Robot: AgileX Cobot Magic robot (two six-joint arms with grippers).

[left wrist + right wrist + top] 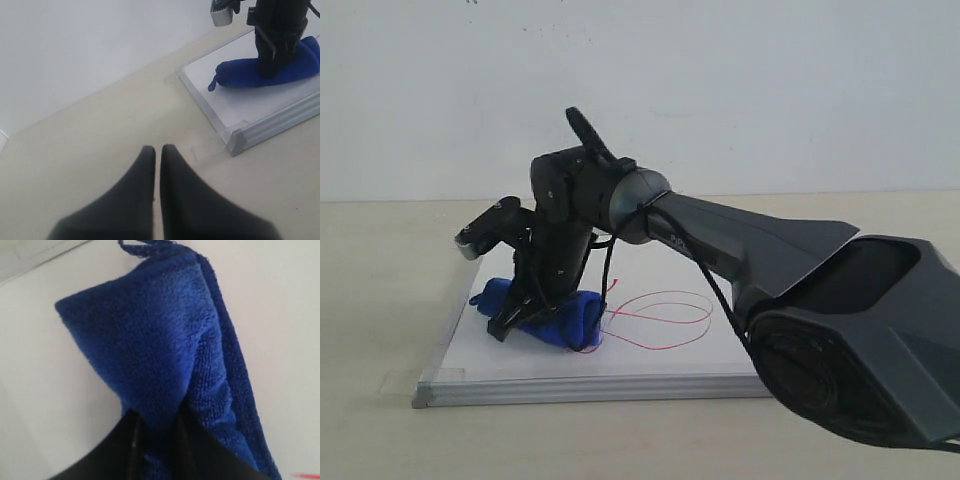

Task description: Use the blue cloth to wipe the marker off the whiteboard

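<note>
The blue cloth (558, 318) is a plush royal-blue microfibre bundle, its looped pile and stitched hem clear in the right wrist view, with a small hanging loop at one end. It lies on the left part of the whiteboard (520, 362), pinched from above by the right tool (525, 315), whose dark fingers (135, 450) close on a raised fold. The board is flat and smooth, edged with a ribbed silver-grey metal frame, and a clear tape tab (405, 380) sits at its near corner. The marker (658, 320) is a thin red looping line just beside the cloth's right end. The left tool (157, 152), matte black and tapered, hangs over the pale beige counter (380, 260) with its tips pressed together.
</note>
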